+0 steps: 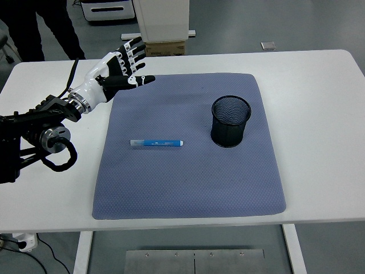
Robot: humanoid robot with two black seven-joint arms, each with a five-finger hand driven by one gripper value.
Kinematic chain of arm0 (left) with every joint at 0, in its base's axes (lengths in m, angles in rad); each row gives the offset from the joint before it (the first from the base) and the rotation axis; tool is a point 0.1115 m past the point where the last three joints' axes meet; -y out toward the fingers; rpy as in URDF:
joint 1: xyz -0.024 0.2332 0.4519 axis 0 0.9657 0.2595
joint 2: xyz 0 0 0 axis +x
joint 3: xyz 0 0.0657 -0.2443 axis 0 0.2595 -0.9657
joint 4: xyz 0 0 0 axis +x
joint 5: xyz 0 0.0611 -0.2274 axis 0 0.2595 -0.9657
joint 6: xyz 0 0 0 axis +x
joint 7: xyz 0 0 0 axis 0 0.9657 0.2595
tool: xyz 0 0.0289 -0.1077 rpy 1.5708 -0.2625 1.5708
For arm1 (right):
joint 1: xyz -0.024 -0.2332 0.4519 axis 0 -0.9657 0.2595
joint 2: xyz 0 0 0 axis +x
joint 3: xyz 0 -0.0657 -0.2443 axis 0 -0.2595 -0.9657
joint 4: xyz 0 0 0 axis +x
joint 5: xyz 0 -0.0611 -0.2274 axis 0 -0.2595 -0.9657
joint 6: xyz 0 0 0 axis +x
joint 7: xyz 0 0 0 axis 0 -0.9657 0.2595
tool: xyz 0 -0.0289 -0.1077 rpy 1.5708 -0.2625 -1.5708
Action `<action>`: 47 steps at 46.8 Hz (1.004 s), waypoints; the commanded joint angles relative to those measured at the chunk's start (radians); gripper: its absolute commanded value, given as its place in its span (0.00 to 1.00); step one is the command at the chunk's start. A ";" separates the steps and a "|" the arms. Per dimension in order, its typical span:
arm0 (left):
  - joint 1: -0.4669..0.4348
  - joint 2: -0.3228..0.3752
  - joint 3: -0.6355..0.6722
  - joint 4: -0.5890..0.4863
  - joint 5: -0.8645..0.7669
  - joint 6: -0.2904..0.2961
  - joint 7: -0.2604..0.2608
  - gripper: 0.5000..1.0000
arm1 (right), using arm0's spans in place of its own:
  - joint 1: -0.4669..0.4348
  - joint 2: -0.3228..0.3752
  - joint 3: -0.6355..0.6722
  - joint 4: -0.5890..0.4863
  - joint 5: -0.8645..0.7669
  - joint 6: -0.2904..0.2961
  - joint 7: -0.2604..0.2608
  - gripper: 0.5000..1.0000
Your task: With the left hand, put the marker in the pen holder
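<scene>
While the marker (156, 142) lies on the mat (188, 188) — pen holder (230, 121) well apart

Looks like a robotics lab or test room: plain white table (319, 85) carrying a blue mat (188, 182), bare grey floor (274, 23), white equipment cabinet (162, 17) over a cardboard box (164, 48) behind, power strip (23, 241) and cables below.

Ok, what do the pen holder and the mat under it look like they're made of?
The pen holder looks like black wire mesh, probably metal: the mat shows faintly through its wall. The mat looks like blue-grey fabric or foam, matte, with a fine dotted texture and soft rounded corners.
</scene>
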 commanded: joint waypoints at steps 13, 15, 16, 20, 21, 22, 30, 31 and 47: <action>-0.147 -0.001 0.221 -0.011 0.001 -0.035 0.000 1.00 | 0.000 0.000 0.000 0.000 0.000 -0.001 0.000 1.00; -0.165 -0.001 0.250 -0.013 0.001 -0.036 0.000 1.00 | 0.000 0.000 0.000 0.000 0.000 0.001 0.000 1.00; -0.176 -0.001 0.267 -0.013 0.001 -0.041 0.000 1.00 | 0.000 0.000 0.000 0.000 0.000 0.001 0.000 1.00; -0.211 -0.002 0.327 -0.011 0.001 -0.070 0.000 1.00 | 0.000 0.000 0.000 0.000 0.000 0.001 0.000 1.00; -0.221 -0.002 0.340 -0.011 0.001 -0.079 0.000 1.00 | 0.000 0.000 0.000 0.001 0.000 0.001 0.000 1.00; -0.228 -0.002 0.351 -0.011 -0.001 -0.088 0.000 1.00 | 0.000 0.000 0.000 0.000 0.000 -0.001 0.000 1.00; -0.265 -0.005 0.403 -0.011 0.001 -0.121 0.000 1.00 | 0.000 0.000 0.000 0.000 0.000 -0.001 0.000 1.00; -0.268 -0.005 0.407 -0.011 0.001 -0.121 0.000 1.00 | 0.000 0.000 0.000 0.000 0.000 0.001 -0.001 1.00; -0.313 -0.032 0.453 -0.016 0.001 -0.119 0.000 1.00 | 0.000 0.000 0.000 0.001 0.000 -0.001 0.000 1.00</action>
